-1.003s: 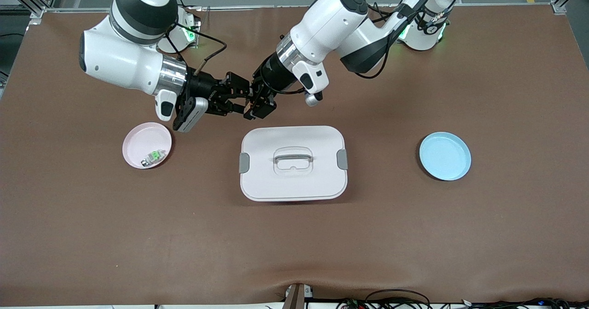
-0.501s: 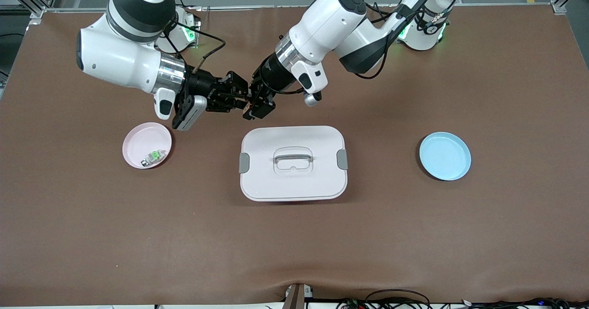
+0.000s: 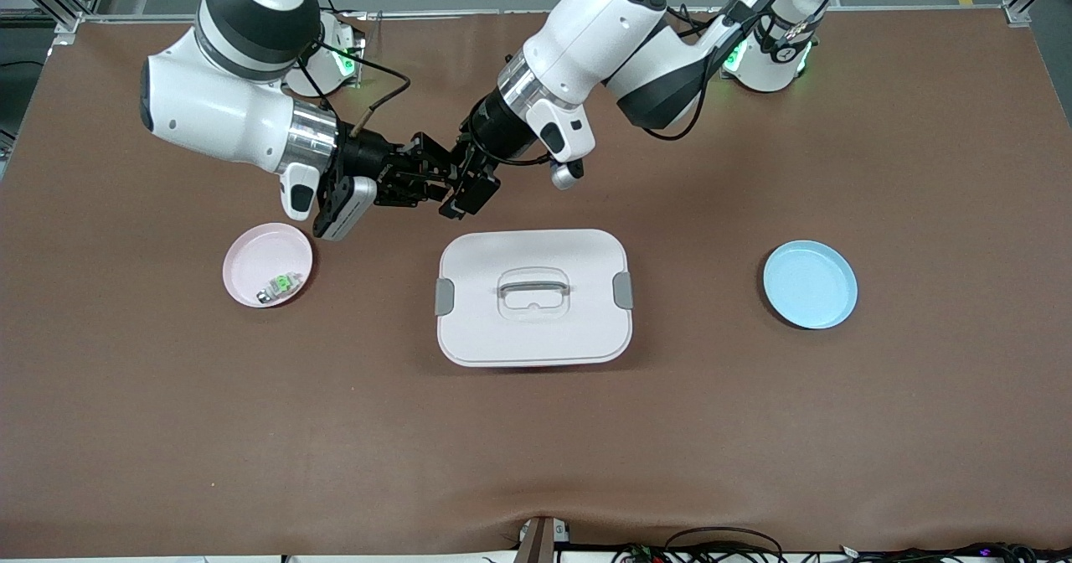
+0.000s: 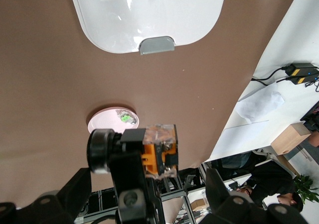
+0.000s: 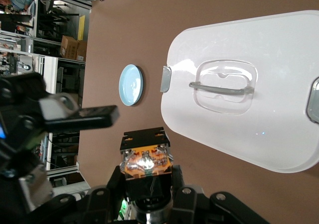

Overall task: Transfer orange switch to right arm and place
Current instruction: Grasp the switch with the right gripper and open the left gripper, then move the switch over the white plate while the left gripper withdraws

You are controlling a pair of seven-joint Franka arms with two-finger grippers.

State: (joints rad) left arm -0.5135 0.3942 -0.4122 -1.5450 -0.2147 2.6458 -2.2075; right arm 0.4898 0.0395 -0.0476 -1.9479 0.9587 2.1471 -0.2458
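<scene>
The two grippers met in the air over the bare table just beside the white lidded box, on the side toward the robots' bases — a spot between the two arms that suited a hand-off, since neither had to stretch far. The right gripper was clamped on the orange switch; its wrist view showed the little block seated squarely between the fingers, orange face outward, so the grip looked settled, not marginal. The left gripper had its fingers spread apart on either side of the switch; in the left wrist view the part sat in the other arm's claw with the left fingers standing clear of it, which I judged to mean the release was done and only the withdrawal remained. The pink plate lay toward the right arm's end of the table, nearer the front camera than the grippers, and already held a similar part with a green face. It seemed the likely place for the switch, being within the right arm's easy reach. The blue plate sat well apart toward the left arm's end, with nothing on it.
</scene>
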